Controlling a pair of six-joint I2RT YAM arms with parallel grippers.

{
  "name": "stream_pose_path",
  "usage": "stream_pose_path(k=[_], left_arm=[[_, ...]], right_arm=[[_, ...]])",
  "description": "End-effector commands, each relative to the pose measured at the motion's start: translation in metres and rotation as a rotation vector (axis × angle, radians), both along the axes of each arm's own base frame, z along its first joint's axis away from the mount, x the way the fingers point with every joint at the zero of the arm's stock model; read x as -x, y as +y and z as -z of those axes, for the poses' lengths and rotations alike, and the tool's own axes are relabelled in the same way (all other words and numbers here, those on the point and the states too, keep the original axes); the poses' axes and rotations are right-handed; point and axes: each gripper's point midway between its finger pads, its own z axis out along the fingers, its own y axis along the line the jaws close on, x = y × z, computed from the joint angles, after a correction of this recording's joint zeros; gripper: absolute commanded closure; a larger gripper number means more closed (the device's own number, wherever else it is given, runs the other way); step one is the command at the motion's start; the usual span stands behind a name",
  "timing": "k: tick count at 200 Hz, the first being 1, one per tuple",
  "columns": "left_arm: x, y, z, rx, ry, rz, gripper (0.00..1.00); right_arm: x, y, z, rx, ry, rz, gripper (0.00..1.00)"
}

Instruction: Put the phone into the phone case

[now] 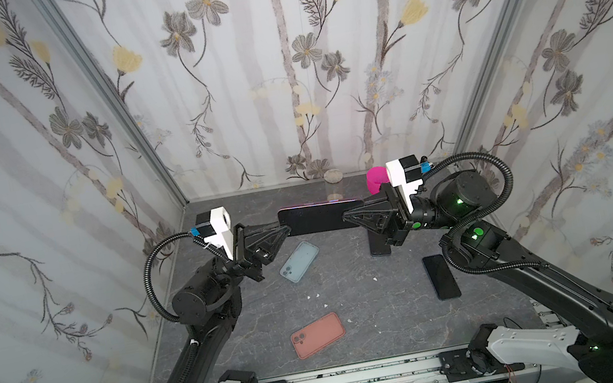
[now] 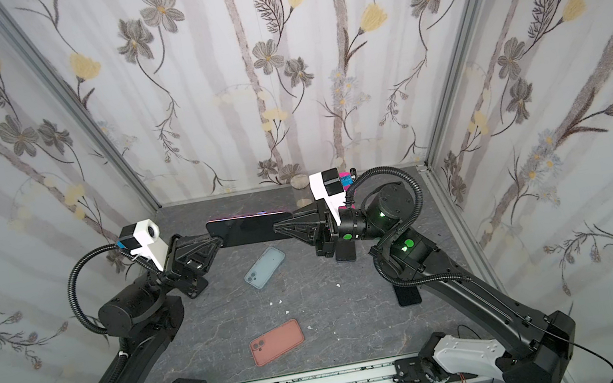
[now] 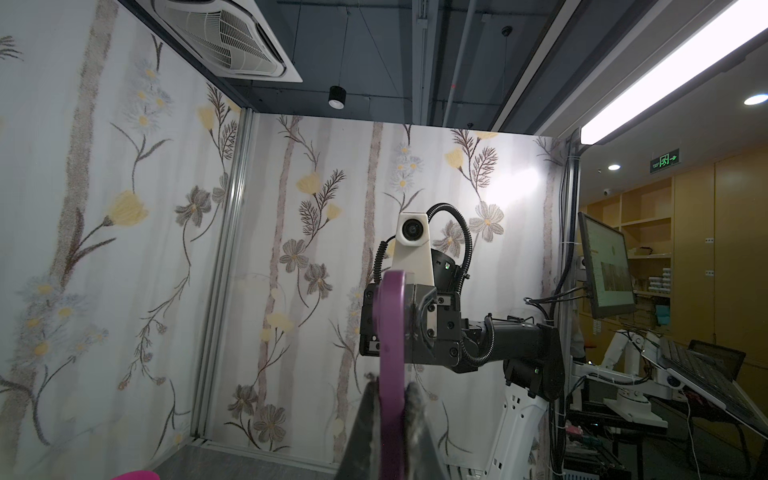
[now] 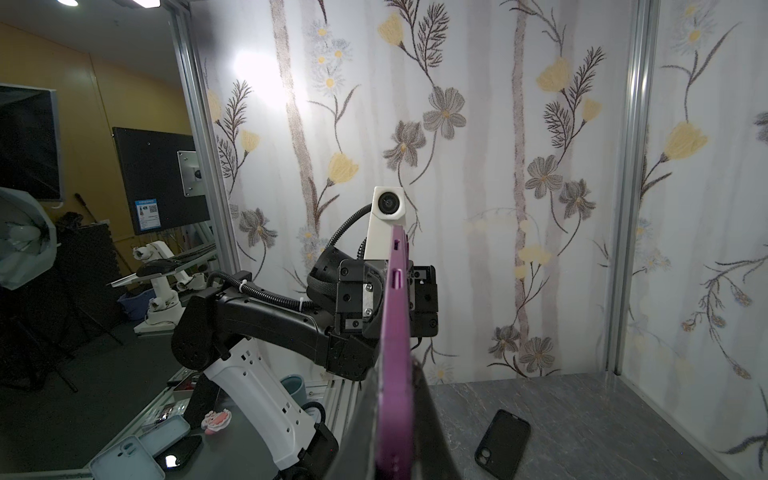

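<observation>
Two grippers share one load in both top views: my left gripper [image 1: 283,228] and right gripper [image 1: 345,217] each pinch one end of the phone [image 1: 317,218], which hangs lengthwise between them above the table [image 1: 380,315], with a pale blue case [image 1: 299,262] and a salmon case [image 1: 318,334] below. On the left wrist view I see the jaws pressed onto the purple edge of the phone [image 3: 390,353]. On the right wrist view the jaws clamp the phone [image 4: 397,353] too, with a black case [image 4: 503,442] on the table.
</observation>
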Motion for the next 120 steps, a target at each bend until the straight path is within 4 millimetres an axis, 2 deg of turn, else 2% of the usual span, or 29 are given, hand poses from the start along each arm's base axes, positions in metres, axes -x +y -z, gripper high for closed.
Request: stream_pose_path(k=[1,40,68,120], left_arm=[[-0.003,0.002,-0.003,0.025,0.019,-0.008,1.0],[-0.005,0.003,-0.002,0.027,0.02,-0.016,1.0],[-0.007,0.005,-0.002,0.041,0.019,-0.044,1.0],[-0.009,0.006,-0.003,0.044,0.024,-0.055,1.0]], right_arm=[[0.009,0.0,0.001,0.008,-0.071,-0.019,1.0],[0.006,-0.001,-0.003,-0.005,-0.065,0.003,1.0],[-0.002,0.001,-0.01,-0.028,0.001,0.015,1.0],[-0.006,0.008,-0.004,-0.009,0.066,-0.024,1.0]])
